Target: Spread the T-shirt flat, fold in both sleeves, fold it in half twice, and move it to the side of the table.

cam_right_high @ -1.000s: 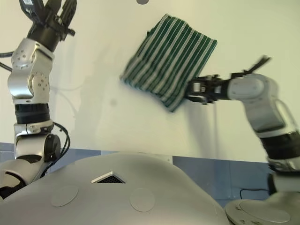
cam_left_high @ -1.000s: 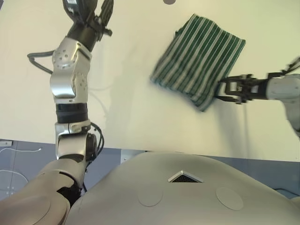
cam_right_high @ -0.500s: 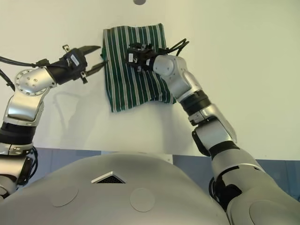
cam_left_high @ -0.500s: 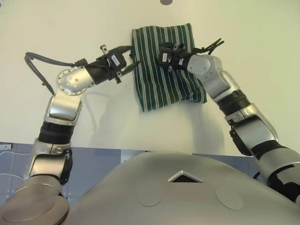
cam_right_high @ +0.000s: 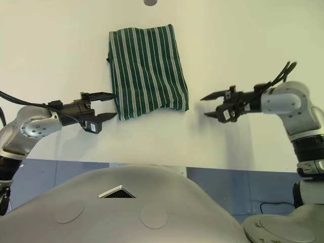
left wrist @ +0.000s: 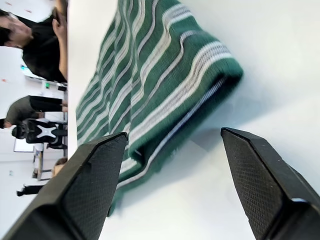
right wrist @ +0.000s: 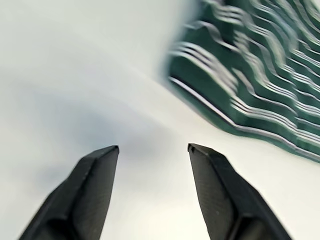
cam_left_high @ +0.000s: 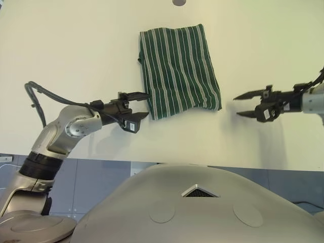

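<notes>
L gripper (cam_left_high: 147,104) is spread wide and empty, low over the table (cam_left_high: 76,50), just beside the near-left corner of the shirt (cam_left_high: 179,71). R gripper (cam_left_high: 237,106) is likewise wide and empty, near the near-right corner but w/ a strip of bare table between. Shirt lies as a compact striped rectangle, flat on the table's far middle, between the two arms. Judging by that shape the folds look done, so what remains is prob. the move to the side. To do it well, bring R in as close to its corner as L is, so both bite at once. Go in low, one finger skimming the tabletop under the stack, the other on top. L wrist view shows a thick, layered folded edge ahead of the fingers (left wrist: 95,190), and a shallow pinch would likely catch only the top layer and peel the fold open. Take a deep bite, close firmly, then drag rather than lift, both arms at same speed & direction, corner spacing const., so cloth neither bunches nor stretches. Release only w/ the stack resting flat, then back out straight w/o snagging an edge.
</notes>
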Robot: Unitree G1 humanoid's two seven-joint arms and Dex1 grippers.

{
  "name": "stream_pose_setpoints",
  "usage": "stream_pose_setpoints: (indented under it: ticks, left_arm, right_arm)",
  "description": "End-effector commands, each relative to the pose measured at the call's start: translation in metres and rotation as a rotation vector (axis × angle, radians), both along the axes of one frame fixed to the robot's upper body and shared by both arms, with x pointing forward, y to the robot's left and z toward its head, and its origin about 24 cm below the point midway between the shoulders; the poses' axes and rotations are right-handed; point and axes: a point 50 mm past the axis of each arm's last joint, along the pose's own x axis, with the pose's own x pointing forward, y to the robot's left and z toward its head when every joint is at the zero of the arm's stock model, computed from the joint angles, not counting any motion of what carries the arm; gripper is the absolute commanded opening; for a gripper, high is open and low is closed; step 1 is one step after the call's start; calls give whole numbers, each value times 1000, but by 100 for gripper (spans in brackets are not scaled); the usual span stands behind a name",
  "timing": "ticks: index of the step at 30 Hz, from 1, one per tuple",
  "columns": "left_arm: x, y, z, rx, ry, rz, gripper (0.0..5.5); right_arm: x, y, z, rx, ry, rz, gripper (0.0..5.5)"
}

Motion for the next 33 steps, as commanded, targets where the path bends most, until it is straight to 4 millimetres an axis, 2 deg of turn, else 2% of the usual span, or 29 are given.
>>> stream_pose_setpoints:
  ticks: [1,6,11,15,16,17,19,20,22,24,26,28,31,33]
  left_arm:
    - [-8,-6,-24,77,99,-103,345]
    - [2,-15,-36,101,137,-146,345]
    - [9,-21,-46,91,207,-165,237]
    - [9,-24,-51,3,369,-131,155]
    - [8,-28,-43,-82,465,-98,133]
    - [10,-30,-26,-211,564,-58,110]
    - [26,-27,8,-416,688,5,74]
    - [44,-21,19,-475,703,50,53]
    - [84,-8,36,-590,738,170,18]
    - [124,1,43,-695,796,307,0]
    - [154,1,38,-765,854,452,0]
    - [169,-1,31,-806,897,560,0]
    - [175,-5,9,-796,956,713,0]
    - [177,-4,1,-812,954,790,52]
  right_arm:
    - [7,21,-10,65,-108,46,259]
    - [16,29,-21,23,-106,86,259]
    - [19,25,-28,7,-25,49,152]
    - [28,34,-18,127,34,-36,69]
    - [30,37,-12,169,67,-54,45]
    - [31,39,-2,219,129,-83,24]
    - [44,40,22,308,232,-136,8]
    - [58,41,34,345,260,-169,8]
    - [96,47,54,415,279,-244,7]
    - [136,58,61,463,326,-364,7]
    - [164,71,55,487,398,-534,7]
    - [177,78,46,484,400,-708,6]
    - [184,79,25,443,296,-932,87]
    - [188,79,20,479,183,-1029,128]
